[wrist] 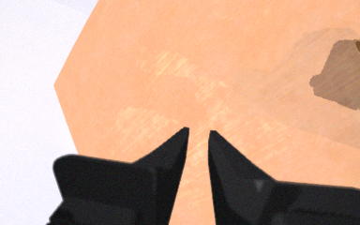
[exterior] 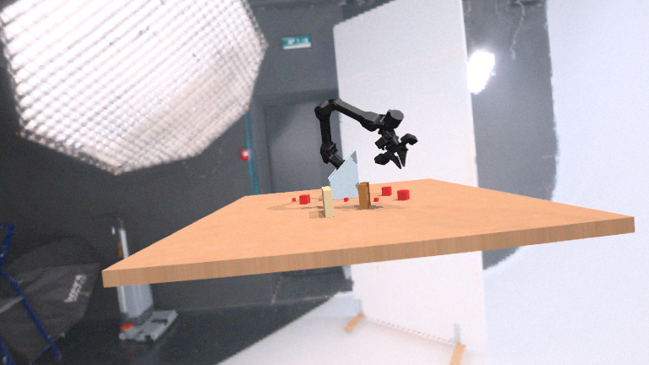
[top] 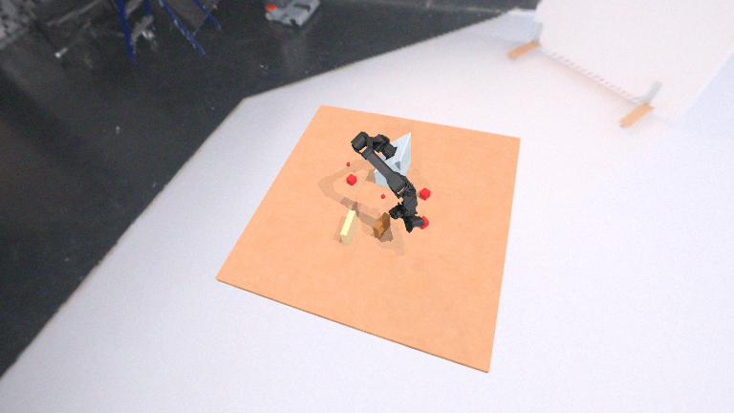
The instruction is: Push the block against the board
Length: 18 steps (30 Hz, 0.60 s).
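The wooden tabletop (top: pixel 303 289) carries a pale board (top: pixel 348 227), a brown block (top: pixel 381 225), and red cubes (top: pixel 352 180) near the pincer (top: pixel 415 225).

- Board (top: pixel 348 227) and square block (top: pixel 381 225) side by side on table (top: pixel 303 278), apart.
- Gripper (exterior: pixel 399 160) above table, right of block.
- Small cubes (top: pixel 352 180) scattered behind both, near arm base.

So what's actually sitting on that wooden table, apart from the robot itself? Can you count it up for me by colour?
Bigger red cubes: 3
Tiny red cubes: 3
Cream board: 1
Brown block: 1
Pale blue wedge: 1
Total: 9
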Each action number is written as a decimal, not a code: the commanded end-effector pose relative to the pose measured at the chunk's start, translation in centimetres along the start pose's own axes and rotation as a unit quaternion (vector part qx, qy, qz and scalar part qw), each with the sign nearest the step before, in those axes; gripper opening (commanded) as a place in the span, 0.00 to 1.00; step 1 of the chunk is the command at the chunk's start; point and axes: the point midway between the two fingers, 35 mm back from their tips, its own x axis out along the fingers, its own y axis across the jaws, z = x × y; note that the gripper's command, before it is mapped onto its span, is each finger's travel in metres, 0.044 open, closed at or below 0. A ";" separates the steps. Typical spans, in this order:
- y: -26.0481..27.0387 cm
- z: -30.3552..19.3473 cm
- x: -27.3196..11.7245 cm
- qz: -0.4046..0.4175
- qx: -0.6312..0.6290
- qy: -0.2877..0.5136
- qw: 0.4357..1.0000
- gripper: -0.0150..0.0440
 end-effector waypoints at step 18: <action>-14.7 22.7 0.3 -0.218 0.260 0.032 0.940 0.25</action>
